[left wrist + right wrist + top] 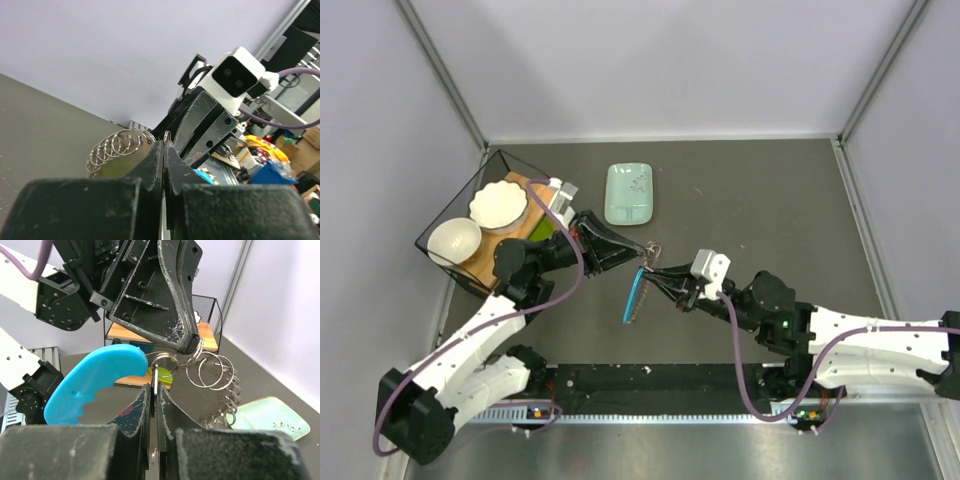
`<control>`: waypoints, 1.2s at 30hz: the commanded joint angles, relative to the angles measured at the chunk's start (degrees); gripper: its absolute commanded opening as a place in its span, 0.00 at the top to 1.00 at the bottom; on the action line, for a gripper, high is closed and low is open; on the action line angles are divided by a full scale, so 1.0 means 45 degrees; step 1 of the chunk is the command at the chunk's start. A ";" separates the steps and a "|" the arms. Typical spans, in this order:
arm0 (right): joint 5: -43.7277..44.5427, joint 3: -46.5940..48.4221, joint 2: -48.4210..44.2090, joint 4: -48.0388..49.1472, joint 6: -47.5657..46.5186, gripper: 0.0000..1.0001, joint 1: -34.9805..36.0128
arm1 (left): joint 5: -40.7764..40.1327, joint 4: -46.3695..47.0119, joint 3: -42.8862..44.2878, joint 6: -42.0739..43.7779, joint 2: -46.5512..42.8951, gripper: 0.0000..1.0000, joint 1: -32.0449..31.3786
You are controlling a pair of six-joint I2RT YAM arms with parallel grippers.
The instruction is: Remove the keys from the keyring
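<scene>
Both grippers meet above the table's middle. My left gripper [638, 250] [164, 145] is shut on a thin ring of the keyring [167, 136], held off the table. A chain of small silvery rings [116, 147] [212, 371] hangs from it. The bright blue crescent tag [635, 294] [95, 380] dangles below. My right gripper [656, 276] [155, 388] is shut on a thin silvery key [156, 379] that hangs from the ring cluster [165, 361], just below the left gripper's fingertips [182, 342]. Other keys and the black piece do not show.
A pale green rectangular dish [628, 193] [267, 417] lies on the table behind the grippers. A black wire basket [445, 215] with white bowls [498, 203] on a wooden board stands at the far left. White walls enclose the table.
</scene>
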 commanded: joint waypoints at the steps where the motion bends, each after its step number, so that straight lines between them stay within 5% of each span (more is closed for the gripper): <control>1: -0.0565 0.0612 -0.0044 0.0130 -0.0097 1.00 0.0193 | -0.1314 -0.2321 0.0181 0.2378 -0.0754 1.00 0.0046; 8: -0.0234 0.0514 -0.0200 0.0013 -0.0155 1.00 0.0193 | -0.2348 -0.5135 0.0533 0.4257 -0.1321 1.00 0.0046; 26: 0.0703 0.0280 -0.0161 -0.0104 -0.0410 1.00 0.0193 | -0.4009 -0.8594 0.1177 0.6778 -0.1790 1.00 0.0046; 36: 0.0161 0.0729 -0.0433 -0.0827 0.1461 1.00 -0.0782 | -0.4634 -1.0097 0.1334 0.8417 -0.2103 1.00 -0.0013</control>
